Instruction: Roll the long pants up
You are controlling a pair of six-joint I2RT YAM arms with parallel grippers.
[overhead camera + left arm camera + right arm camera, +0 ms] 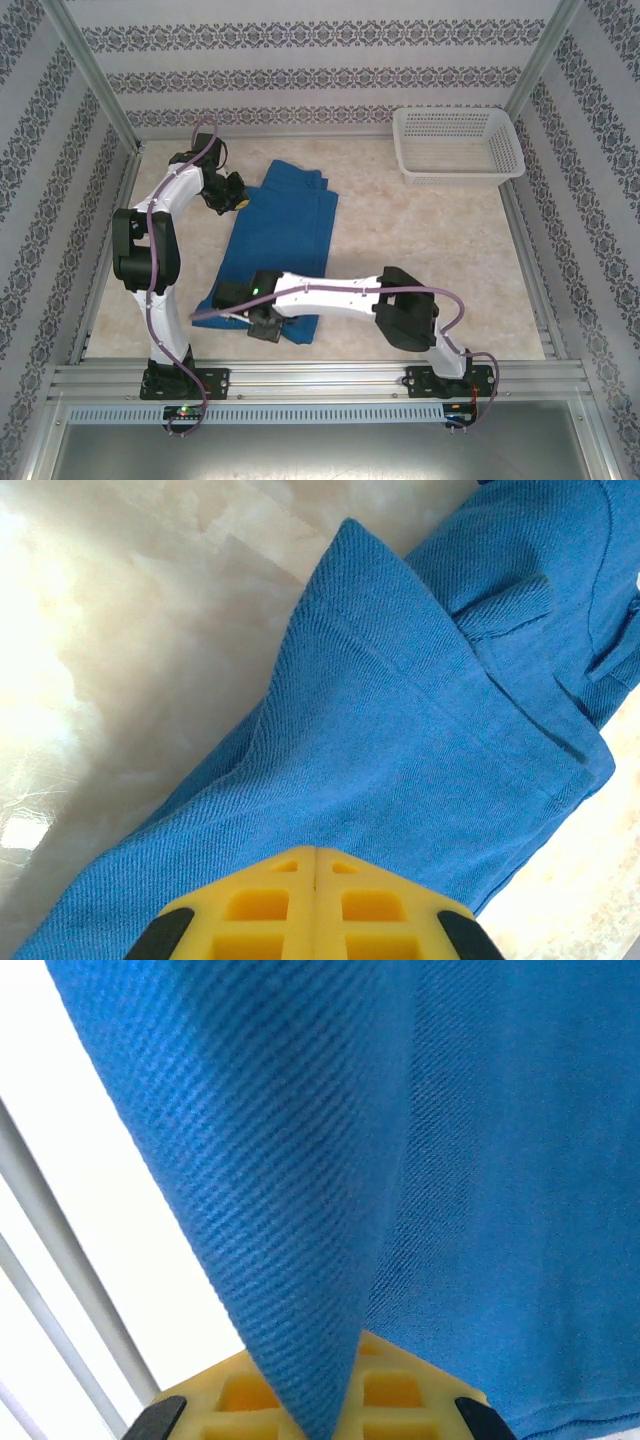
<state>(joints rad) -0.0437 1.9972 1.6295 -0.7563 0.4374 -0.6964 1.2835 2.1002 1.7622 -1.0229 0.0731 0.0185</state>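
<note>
The long pants lie flat on the table as a long royal-blue strip running from the far middle toward the near left. At their far left corner hovers my left gripper. In the left wrist view its yellow fingers are pressed together with nothing between them, just over the blue cloth. My right gripper is at the near end of the pants. In the right wrist view it is shut on a raised fold of the blue cloth, which rises from between the yellow fingers.
A white mesh basket stands at the far right of the marbled table. Metal rails run along the near edge, and patterned walls close in the sides and back.
</note>
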